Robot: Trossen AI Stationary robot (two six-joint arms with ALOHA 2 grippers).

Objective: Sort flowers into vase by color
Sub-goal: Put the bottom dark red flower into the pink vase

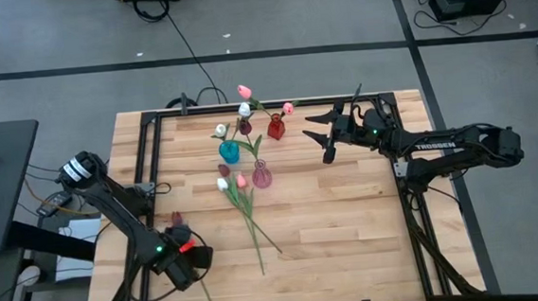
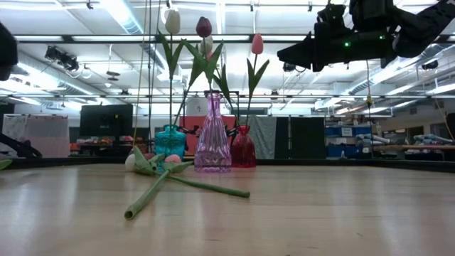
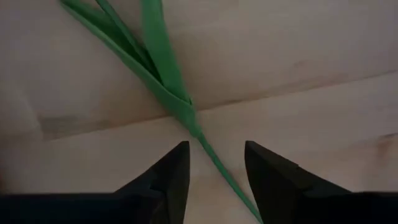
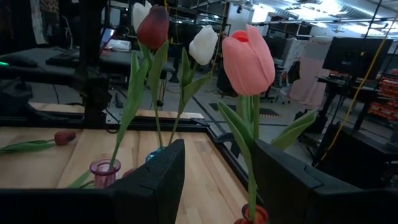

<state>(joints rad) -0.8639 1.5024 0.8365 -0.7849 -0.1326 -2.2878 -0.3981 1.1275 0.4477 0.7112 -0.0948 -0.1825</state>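
Flowers are split up right now — some stand in three vases near 12 o'clock on the counter (image 1: 349,211): a teal vase (image 1: 228,152) with a white tulip (image 1: 220,130), a pink-purple vase (image 1: 261,177) with a dark red tulip (image 4: 153,27), and a red vase (image 1: 276,127) with a pink tulip (image 1: 288,107). A loose bunch (image 1: 244,204) lies flat mid-counter just past the vases toward 6 o'clock, stems crossing, with white and pink heads at the vase end.

One more dark red flower (image 1: 177,218) lies over at 8 o'clock, its stem (image 3: 217,168) running straight between the fingers of the left tool (image 1: 197,261). That tool is down low over the wood, fingers spread apart, gripping nothing — the stem just passes through the gap.

The right tool (image 1: 322,137) hangs up in the air at about 2 o'clock, just beside the red vase, jaws wide and empty. The pink tulip's leaves sit right in front of it, the other two vases close behind.
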